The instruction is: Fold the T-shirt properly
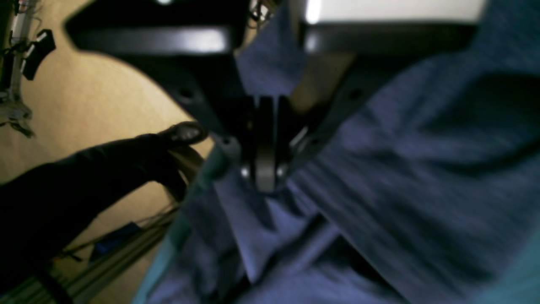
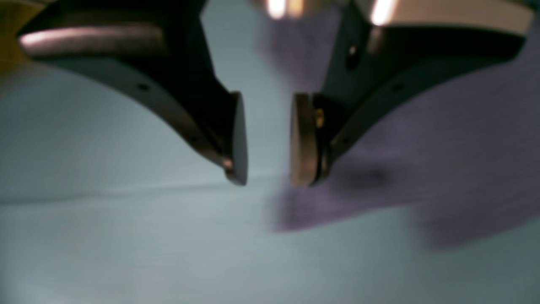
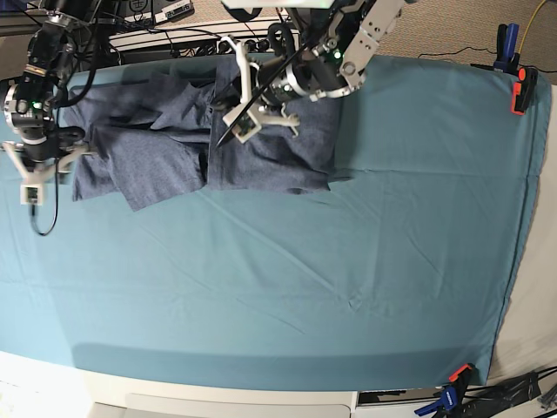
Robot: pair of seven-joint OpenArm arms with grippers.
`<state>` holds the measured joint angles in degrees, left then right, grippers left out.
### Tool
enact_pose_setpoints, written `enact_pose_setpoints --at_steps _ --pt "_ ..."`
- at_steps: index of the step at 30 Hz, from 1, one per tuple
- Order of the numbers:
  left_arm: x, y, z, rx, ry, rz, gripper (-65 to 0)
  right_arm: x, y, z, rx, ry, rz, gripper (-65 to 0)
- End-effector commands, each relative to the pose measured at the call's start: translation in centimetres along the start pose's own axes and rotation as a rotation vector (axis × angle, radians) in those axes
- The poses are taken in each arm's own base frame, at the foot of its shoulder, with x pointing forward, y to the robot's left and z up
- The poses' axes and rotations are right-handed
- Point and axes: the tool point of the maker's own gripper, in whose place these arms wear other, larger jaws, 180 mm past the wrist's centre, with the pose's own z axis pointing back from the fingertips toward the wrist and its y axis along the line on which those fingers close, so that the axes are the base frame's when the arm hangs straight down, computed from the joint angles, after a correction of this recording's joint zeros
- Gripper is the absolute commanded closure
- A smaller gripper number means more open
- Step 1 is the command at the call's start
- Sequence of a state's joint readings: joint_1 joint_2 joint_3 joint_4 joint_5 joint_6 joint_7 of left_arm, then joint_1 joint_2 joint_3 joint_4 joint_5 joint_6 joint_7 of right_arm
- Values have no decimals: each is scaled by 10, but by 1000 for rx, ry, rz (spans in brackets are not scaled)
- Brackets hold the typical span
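One teal table cloth (image 3: 348,261) covers my whole work surface, held at its edges by orange-and-blue clamps (image 3: 520,87); beige floor and cables lie beyond the far edge. The T-shirt (image 3: 174,148) lies crumpled along the far side of the cloth, left of centre in the base view, plain slate-blue fabric showing. My left gripper (image 1: 263,169) reaches down over the shirt's middle with its jaws closed together well above the fabric. My right gripper (image 2: 268,139) sits at the shirt's outer edge near the cloth's side, jaws parted with a clear gap, holding nothing; one fingertip (image 2: 301,139) is over the fabric edge. No lettering or labels are legible in any view.
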<state>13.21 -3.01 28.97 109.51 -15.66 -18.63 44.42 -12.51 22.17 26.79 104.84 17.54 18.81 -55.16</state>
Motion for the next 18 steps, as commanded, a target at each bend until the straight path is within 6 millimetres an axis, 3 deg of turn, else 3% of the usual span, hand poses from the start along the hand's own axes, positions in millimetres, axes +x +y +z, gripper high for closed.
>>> enact_pose_setpoints --at_steps 1,4,9,13,18 --pt "16 -2 1 -8 -53 -11 0 12 -3 3 6 -32 26 -213" --pt "10 4 2 21 -25 -41 0 17 -6 5 5 -59 32 -316" --pt "-1 6 4 27 11 -44 0 26 -48 19 -101 -118 -42 -322" --pt "-8 9 6 31 31 -49 0 23 -87 37 -139 -159 -205 -322" --pt "-9 8 7 29 33 -48 0 -5 -95 29 52 -127 -387 -322"
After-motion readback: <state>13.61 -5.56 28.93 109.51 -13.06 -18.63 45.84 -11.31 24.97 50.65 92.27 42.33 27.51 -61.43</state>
